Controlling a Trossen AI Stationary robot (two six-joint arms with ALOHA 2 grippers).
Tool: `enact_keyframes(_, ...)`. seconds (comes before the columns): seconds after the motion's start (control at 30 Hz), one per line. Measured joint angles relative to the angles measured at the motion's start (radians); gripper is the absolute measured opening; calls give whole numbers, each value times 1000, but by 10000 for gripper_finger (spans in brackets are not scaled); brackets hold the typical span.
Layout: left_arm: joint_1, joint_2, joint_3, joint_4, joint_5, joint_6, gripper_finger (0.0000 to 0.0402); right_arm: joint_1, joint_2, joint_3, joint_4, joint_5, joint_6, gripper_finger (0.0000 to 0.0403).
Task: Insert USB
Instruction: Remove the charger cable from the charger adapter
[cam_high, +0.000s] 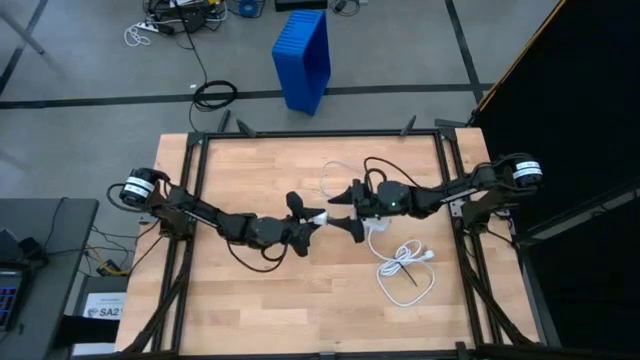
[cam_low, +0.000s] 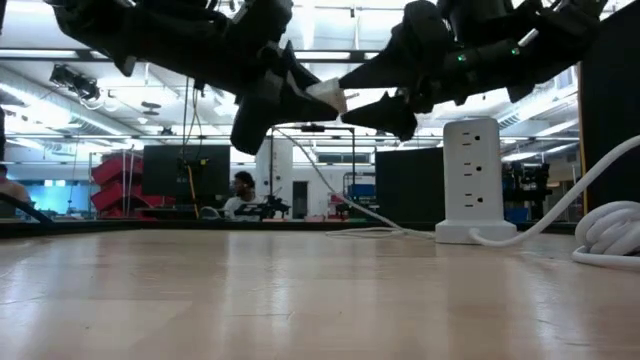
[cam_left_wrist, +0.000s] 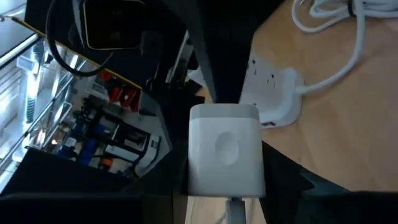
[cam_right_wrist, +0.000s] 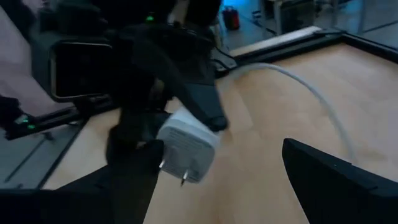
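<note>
Left gripper (cam_high: 312, 222) at table (cam_high: 250, 300) centre, raised, jaws closed on a white charger block (cam_left_wrist: 225, 149) trailing the thin USB (cam_high: 327, 178) cable; right gripper (cam_high: 345, 212) just beside, facing it, jaws wide, empty; socket block (cam_low: 472, 178) upright behind the right gripper

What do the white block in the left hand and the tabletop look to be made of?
The white adapter block, held shut in the left hand, looks like smooth moulded plastic: rounded corners, even satin sheen, with metal-looking prongs in the right wrist view. The tabletop looks like sealed light wood, probably butcher block: visible plank strips and grain, faint gloss.
</note>
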Motion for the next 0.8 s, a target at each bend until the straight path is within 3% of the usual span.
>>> enact_keyframes(0.3, 1, 0, -9, 4, -37, 26, 121, -7, -6, 0, -5, -41, 15, 313)
enact_keyframes(0.5, 1, 0, -9, 45, -37, 19, 121, -7, -5, -1, -3, 32, 19, 308)
enact_keyframes(0.8, 1, 0, -10, 41, -29, -4, 121, -6, -5, -2, 10, 58, 44, 308)
